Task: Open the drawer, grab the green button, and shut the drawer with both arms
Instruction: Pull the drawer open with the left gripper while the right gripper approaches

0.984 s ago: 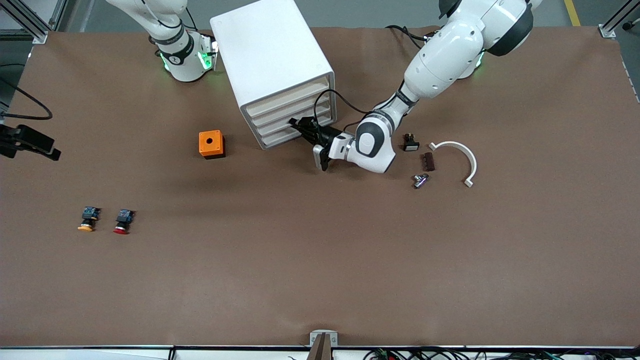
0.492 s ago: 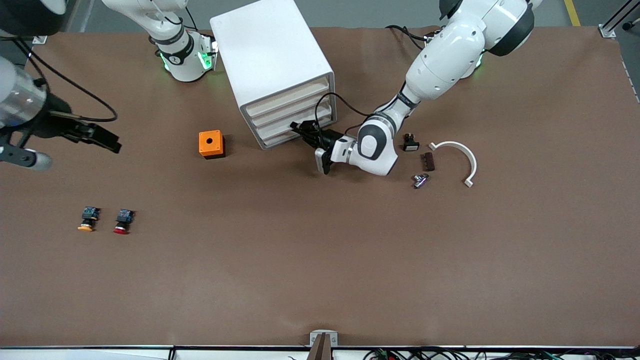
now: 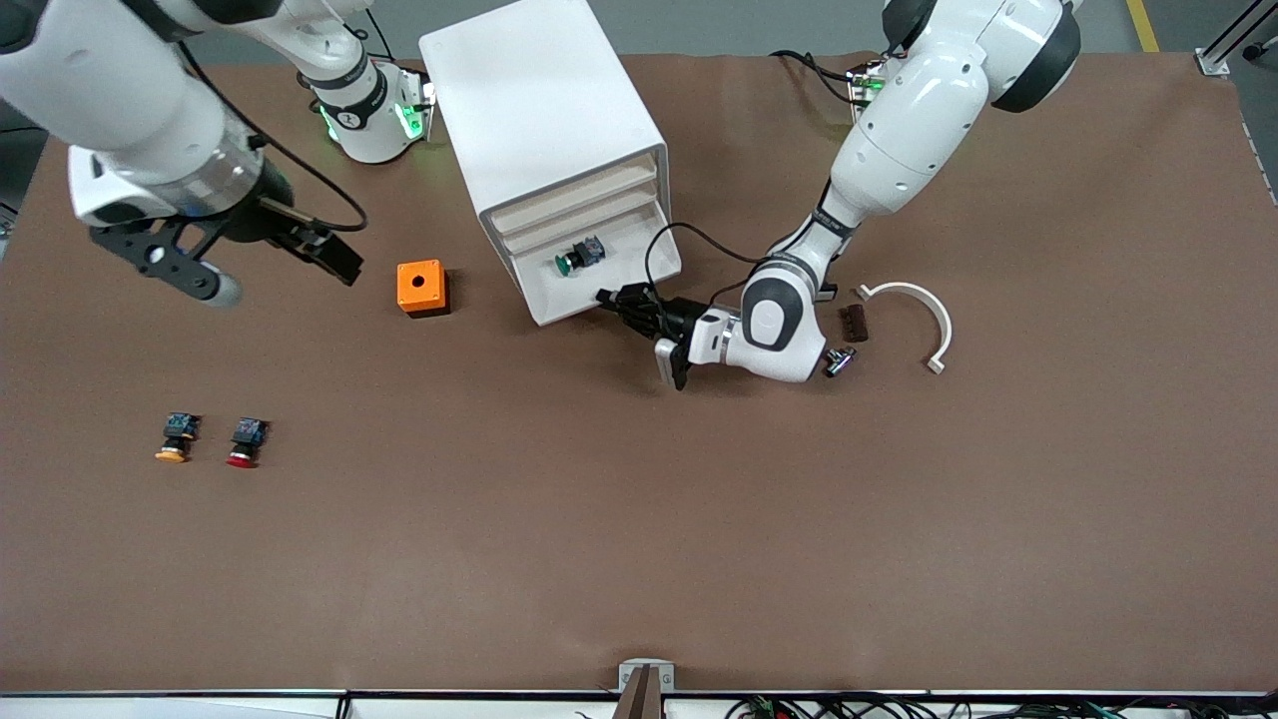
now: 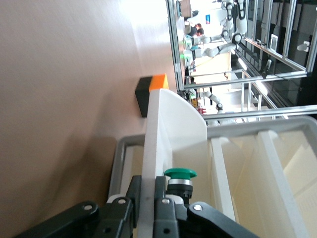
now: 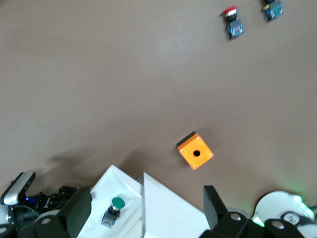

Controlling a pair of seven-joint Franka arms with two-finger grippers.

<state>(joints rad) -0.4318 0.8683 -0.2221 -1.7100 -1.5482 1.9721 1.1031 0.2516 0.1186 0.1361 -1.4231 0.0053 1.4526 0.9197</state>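
The white cabinet [image 3: 544, 110] stands near the robots' bases. Its lowest drawer [image 3: 631, 243] is pulled out toward the front camera. The green-capped button [image 3: 579, 254] lies on its side in it. My left gripper [image 3: 606, 298] is shut on the drawer's front wall, as the left wrist view [image 4: 147, 192] shows, with the button [image 4: 179, 174] just inside the wall. My right gripper [image 3: 339, 263] hangs open and empty over the table, beside the cabinet toward the right arm's end. In the right wrist view [image 5: 143, 213] it looks down on the drawer [image 5: 101, 191] and the button [image 5: 115, 208].
An orange box [image 3: 421, 288] with a hole sits beside the cabinet. A yellow-capped button [image 3: 175, 439] and a red-capped button [image 3: 245, 442] lie toward the right arm's end. A white curved piece [image 3: 928, 298], a brown part [image 3: 855, 322] and a metal part [image 3: 839, 359] lie by the left arm.
My left gripper has pulled the drawer out toward the front camera, uncovering the green-capped button. My right arm has swung in from the table's end toward the cabinet.
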